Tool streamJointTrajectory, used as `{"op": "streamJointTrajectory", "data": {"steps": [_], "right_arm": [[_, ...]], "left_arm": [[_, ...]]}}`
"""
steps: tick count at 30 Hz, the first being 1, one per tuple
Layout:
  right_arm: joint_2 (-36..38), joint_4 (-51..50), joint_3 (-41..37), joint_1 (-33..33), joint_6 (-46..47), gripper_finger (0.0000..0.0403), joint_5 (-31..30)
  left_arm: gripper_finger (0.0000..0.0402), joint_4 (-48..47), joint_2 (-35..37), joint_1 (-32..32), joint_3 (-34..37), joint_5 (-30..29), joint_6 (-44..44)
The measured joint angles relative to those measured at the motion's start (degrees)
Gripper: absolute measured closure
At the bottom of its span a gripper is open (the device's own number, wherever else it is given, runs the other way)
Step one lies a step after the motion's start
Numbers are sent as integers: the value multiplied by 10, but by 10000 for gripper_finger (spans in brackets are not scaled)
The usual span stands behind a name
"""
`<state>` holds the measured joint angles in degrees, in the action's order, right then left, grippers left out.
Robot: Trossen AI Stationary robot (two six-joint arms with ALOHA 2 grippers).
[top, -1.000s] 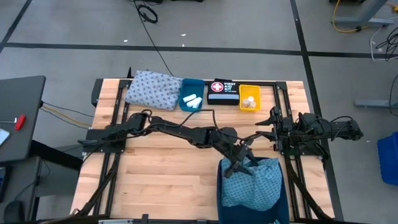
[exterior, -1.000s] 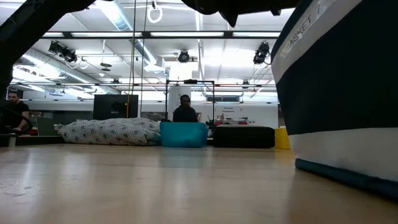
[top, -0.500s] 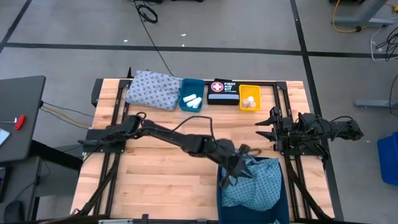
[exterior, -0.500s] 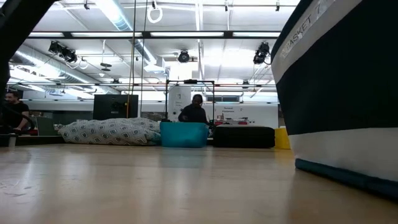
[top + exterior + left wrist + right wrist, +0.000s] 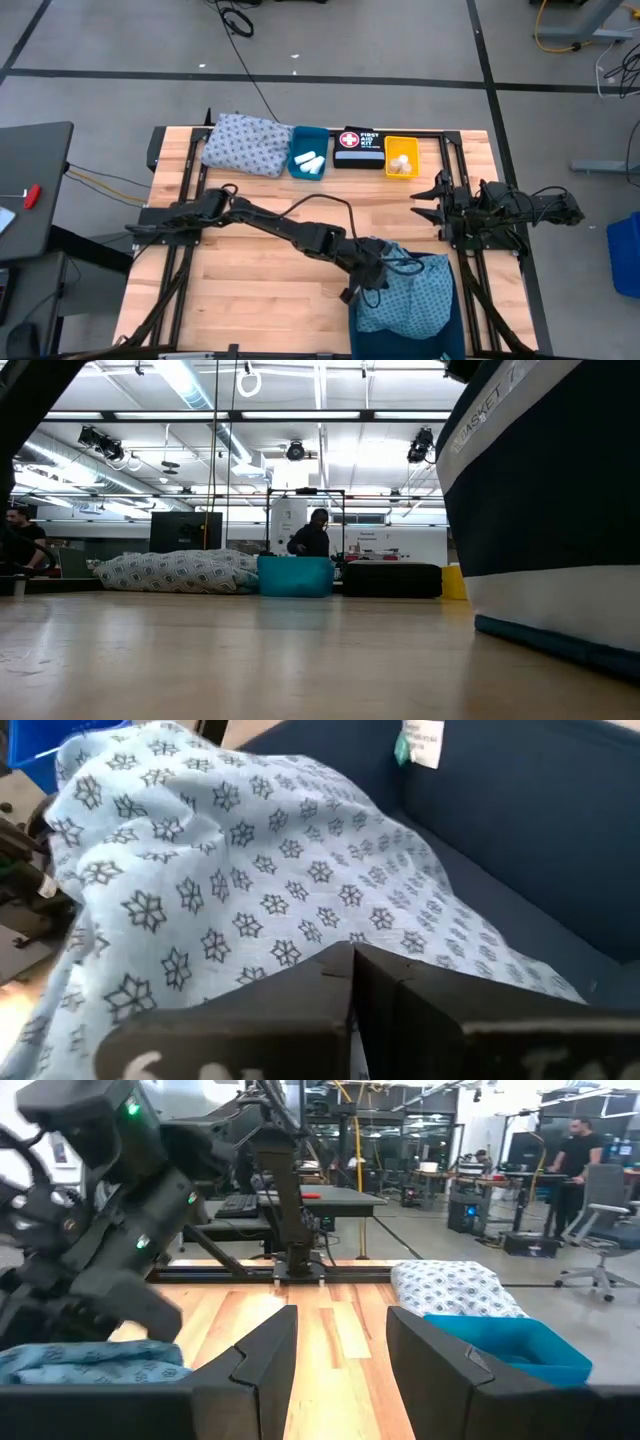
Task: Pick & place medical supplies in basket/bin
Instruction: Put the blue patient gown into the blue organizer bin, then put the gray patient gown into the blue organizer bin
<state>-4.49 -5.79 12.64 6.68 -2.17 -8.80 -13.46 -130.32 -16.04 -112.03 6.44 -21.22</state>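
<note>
The teal patterned cloth (image 5: 412, 296) lies bunched in the dark blue basket (image 5: 458, 312) at the table's near right, draping over the basket's inner wall (image 5: 520, 830). My left gripper (image 5: 365, 281) is shut at the basket's left rim. Its fingertips (image 5: 352, 965) are closed on the cloth (image 5: 250, 870), with a thin fold between them. The whitish-blue cloth (image 5: 246, 145) rests on the table at the far left. White rolls (image 5: 310, 160) lie in a blue bin beside it, and pale vials (image 5: 402, 162) in a yellow bin. My right gripper (image 5: 432, 201) waits open at the right (image 5: 340, 1365).
A black first-aid box (image 5: 358, 148) stands between the blue bin (image 5: 295, 575) and the yellow bin (image 5: 455, 582) along the far edge. The basket's wall (image 5: 545, 510) fills the low view's right. Bare wood lies at the table's middle and near left. People are in the room behind.
My left gripper has moved from over the cloth in the basket toward the table's near edge and a little left, to the basket's left rim, and its fingers have shut. The teal cloth stays in the basket. A person in the room behind has shifted.
</note>
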Motion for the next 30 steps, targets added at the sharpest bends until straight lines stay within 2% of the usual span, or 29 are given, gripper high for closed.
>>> {"op": "streamJointTrajectory", "data": {"steps": [3,8,13,17,21,24,30], "right_arm": [[0,0,0,0,0,240,-3],[0,-1,0,0,0,240,-4],[0,-3,0,0,0,240,-4],[0,-5,0,0,0,240,-2],[0,-5,0,0,0,240,5],[0,-5,0,0,0,240,5],[0,-5,0,0,0,240,13]], "left_arm": [[400,-27,-7,3,0,7,6],[400,-7,-21,3,1,7,11],[400,72,9,-3,4,3,9],[400,202,41,-4,33,12,45],[401,383,66,9,101,36,125],[401,507,89,16,171,6,132],[401,555,181,22,323,-96,87]]}}
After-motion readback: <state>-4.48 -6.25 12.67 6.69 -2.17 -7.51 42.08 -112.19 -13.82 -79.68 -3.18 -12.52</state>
